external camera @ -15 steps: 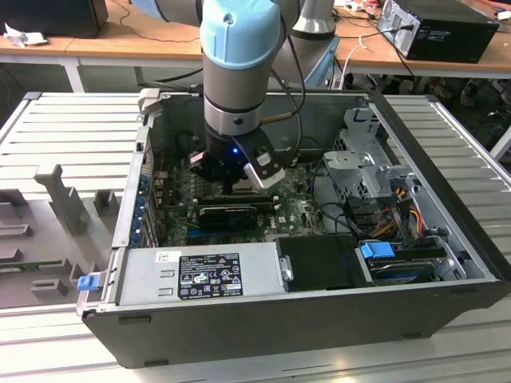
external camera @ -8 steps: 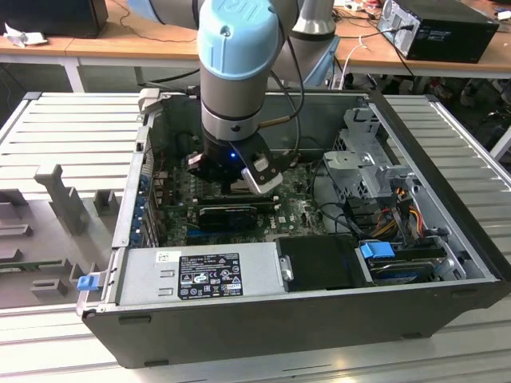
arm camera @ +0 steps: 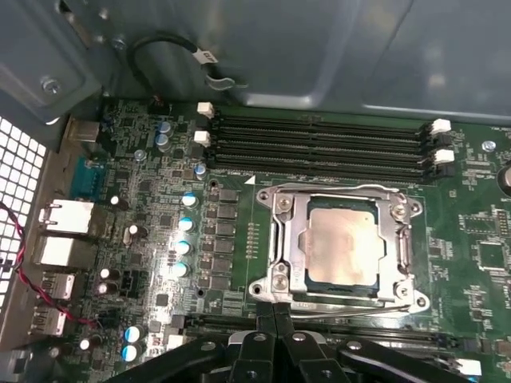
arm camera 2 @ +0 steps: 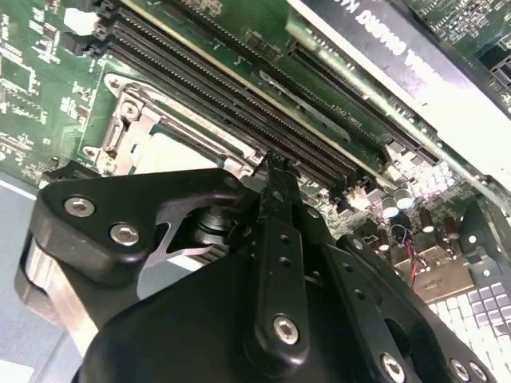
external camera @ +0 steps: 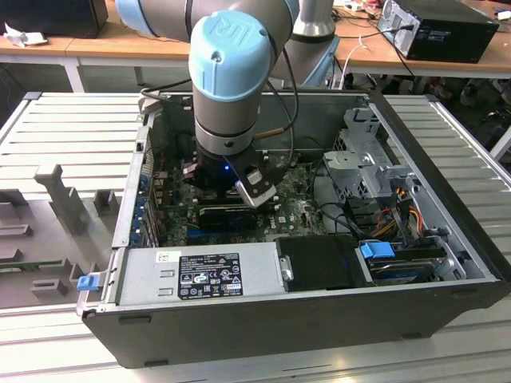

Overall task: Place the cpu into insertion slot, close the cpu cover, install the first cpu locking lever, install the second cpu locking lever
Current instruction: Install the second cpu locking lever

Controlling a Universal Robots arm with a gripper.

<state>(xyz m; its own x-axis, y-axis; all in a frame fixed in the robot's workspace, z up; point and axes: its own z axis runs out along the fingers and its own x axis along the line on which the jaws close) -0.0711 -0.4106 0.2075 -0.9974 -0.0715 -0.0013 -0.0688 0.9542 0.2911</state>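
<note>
Here I see the cpu (arm camera: 342,243) seated in the slot (arm camera: 338,297), the cover (arm camera: 291,239) shut flat over it. My fingers (arm camera: 274,315) are pressed together, empty — tips at the cover's near edge.

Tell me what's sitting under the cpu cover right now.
In the first wrist view the cpu cover lies flat, and the cpu shows through its window. The cpu and frame hide the insertion slot's pin field. The gripper is shut at the cover's edge.

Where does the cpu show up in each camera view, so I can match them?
Exterior view: hidden beneath the arm's wrist.
First wrist view: the cpu sits framed by the cpu cover.
Second wrist view: cpu just beyond the gripper.
Shared landmark: the long black memory slots.
</note>
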